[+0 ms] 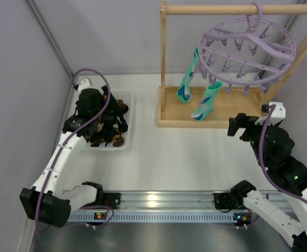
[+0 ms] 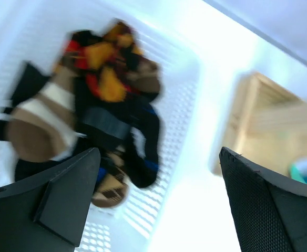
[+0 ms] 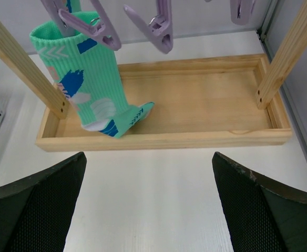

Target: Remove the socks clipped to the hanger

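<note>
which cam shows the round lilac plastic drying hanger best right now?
Top external: the whole round lilac plastic hanger shows, ring, crossbars and hook over the wooden rail, with two turquoise socks hanging from it. Right wrist catches only a few dangling lilac pegs along its top edge. Left wrist shows none of it.

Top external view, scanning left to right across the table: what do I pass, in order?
white basket → wooden frame's left post → left turquoise sock → right turquoise sock → right claw
</note>
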{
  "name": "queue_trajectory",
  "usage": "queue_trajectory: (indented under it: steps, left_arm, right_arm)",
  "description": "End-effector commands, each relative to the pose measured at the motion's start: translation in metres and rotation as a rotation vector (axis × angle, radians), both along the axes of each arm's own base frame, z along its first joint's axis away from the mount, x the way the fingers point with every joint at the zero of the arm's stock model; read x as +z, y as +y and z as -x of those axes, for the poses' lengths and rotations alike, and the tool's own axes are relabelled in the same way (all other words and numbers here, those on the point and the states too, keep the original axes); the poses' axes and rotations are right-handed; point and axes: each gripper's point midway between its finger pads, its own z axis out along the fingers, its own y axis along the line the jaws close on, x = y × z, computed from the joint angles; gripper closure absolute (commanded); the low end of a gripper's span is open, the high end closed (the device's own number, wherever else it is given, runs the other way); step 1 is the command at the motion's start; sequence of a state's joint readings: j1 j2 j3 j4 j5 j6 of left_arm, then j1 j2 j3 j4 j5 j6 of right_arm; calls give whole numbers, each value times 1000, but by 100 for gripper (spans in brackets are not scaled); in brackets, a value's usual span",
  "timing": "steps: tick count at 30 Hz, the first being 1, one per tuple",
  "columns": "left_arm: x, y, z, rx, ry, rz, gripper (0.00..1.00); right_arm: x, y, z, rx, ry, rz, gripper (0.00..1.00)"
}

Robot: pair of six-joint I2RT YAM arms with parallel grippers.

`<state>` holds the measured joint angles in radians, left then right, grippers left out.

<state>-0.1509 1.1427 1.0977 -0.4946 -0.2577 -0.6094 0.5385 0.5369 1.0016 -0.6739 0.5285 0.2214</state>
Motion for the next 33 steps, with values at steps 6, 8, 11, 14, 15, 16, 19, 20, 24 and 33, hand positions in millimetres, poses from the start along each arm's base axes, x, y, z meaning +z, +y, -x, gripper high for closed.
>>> queue_trajectory:
  steps: [6,8,11,14,15,16,19,20,24,33]
  left_arm:
    - [48,-238,36,-784,-323,-100,2]
    - [50,-276,46,-957,-432,-115,2]
    - [44,-333,63,-1181,-531,-75,2]
    - [30,-369,50,-1260,-566,-74,2]
    - [25,-376,44,-1267,-566,-80,2]
    - [14,-389,32,-1271,-553,-89,2]
    - [-8,-412,8,-1272,-526,-109,2]
    - [-12,-418,3,-1274,-524,-112,2]
    - [-37,-436,-17,-1259,-507,-112,3]
    - [-28,-444,-20,-1241,-545,-65,74]
  right_arm:
    - [13,0,16,53,-65,-54,1]
    - [15,4,22,93,-67,-51,1]
    - [23,14,30,183,-91,-46,1]
    - [32,23,38,255,-121,-57,1]
    - [35,24,41,269,-133,-62,1]
    - [37,29,44,303,-140,-71,1]
    - [45,38,54,378,-175,-92,1]
    - [47,39,56,388,-183,-94,0]
    - [53,41,60,407,-208,-101,1]
    - [50,50,55,442,-203,-99,0]
